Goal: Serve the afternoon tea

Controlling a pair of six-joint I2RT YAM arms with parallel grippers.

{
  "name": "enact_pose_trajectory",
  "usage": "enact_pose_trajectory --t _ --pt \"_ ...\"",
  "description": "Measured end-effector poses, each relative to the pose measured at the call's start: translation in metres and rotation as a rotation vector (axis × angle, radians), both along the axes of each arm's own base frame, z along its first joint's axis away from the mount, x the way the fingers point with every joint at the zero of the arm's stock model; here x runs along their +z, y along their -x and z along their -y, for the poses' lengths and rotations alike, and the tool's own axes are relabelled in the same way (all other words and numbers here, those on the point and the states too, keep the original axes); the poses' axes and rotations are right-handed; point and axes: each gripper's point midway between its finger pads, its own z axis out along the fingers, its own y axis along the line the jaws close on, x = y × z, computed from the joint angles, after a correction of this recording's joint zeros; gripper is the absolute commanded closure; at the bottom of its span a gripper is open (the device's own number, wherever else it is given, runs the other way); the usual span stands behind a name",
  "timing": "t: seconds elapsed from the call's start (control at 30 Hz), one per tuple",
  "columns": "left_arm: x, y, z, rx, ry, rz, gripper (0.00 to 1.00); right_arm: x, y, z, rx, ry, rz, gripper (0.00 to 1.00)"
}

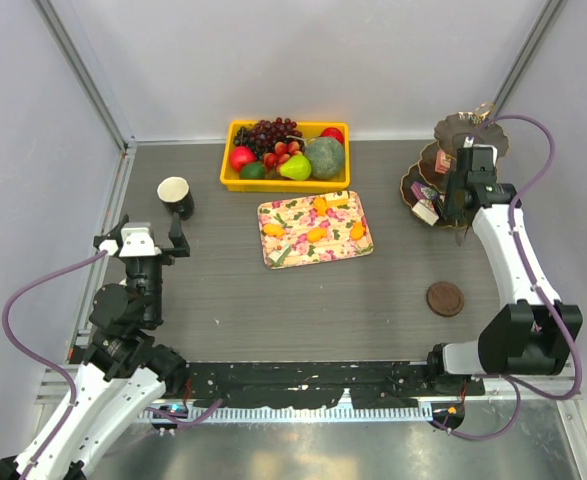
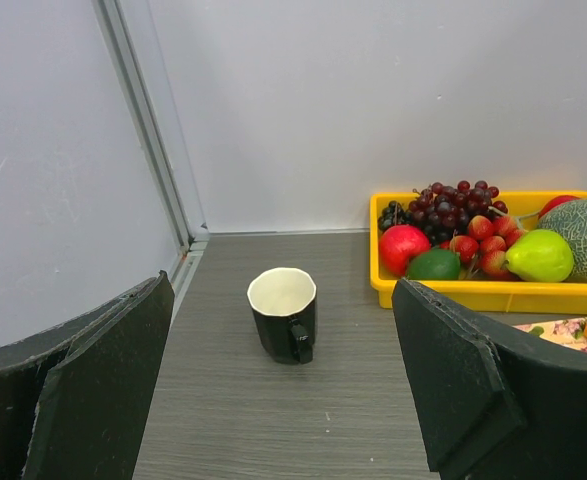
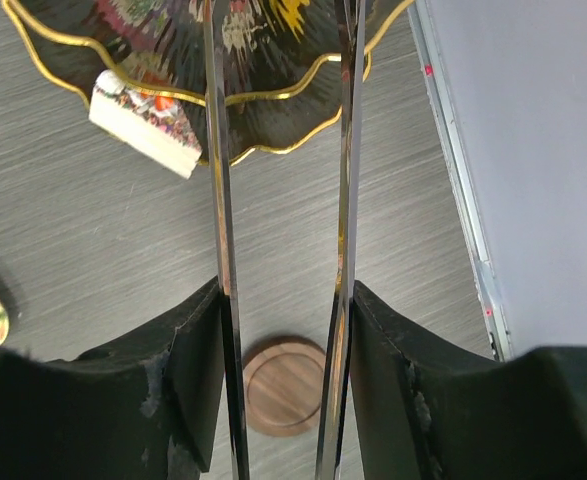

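A black cup [image 1: 176,195] with a white inside stands upright at the far left; in the left wrist view the cup [image 2: 284,315] turns its handle toward me. My left gripper [image 1: 148,230] is open and empty just short of it [image 2: 283,284]. The dark gold-rimmed three-tier stand [image 1: 443,165] stands at the far right with multicoloured cake pieces [image 1: 428,212] on it. My right gripper [image 1: 461,205] is part open around the two thin metal strips of the stand's handle [image 3: 218,200], above a plate [image 3: 273,50] and a cake piece [image 3: 143,110]. Small orange pastries [image 1: 316,234] lie on the floral tray. The light-blue cup is out of view.
A yellow bin [image 1: 235,178] of fruit stands at the back centre, also in the left wrist view [image 2: 453,292]. The floral tray [image 1: 283,255] lies in front of it. A round wooden coaster [image 1: 445,298] lies at the right, below my right gripper [image 3: 285,388]. Walls close off left, back and right.
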Motion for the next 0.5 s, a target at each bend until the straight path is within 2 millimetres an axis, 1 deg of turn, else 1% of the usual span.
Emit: enact_pose_trajectory --t 0.2,0.27,0.37,0.5 --pt "0.0 0.0 0.0 -0.002 0.001 0.0 0.01 0.025 0.029 -0.018 0.027 -0.061 0.059 0.5" --pt "0.0 0.0 0.0 -0.003 0.001 0.0 0.01 0.03 0.039 -0.029 0.052 -0.072 0.069 0.52" --pt "0.0 0.0 0.0 -0.003 0.001 0.0 0.01 0.036 0.052 -0.059 0.14 -0.091 0.079 0.54" --pt "0.0 -0.001 0.001 -0.003 0.0 -0.002 0.01 0.037 0.069 -0.121 0.324 -0.135 0.073 0.55"
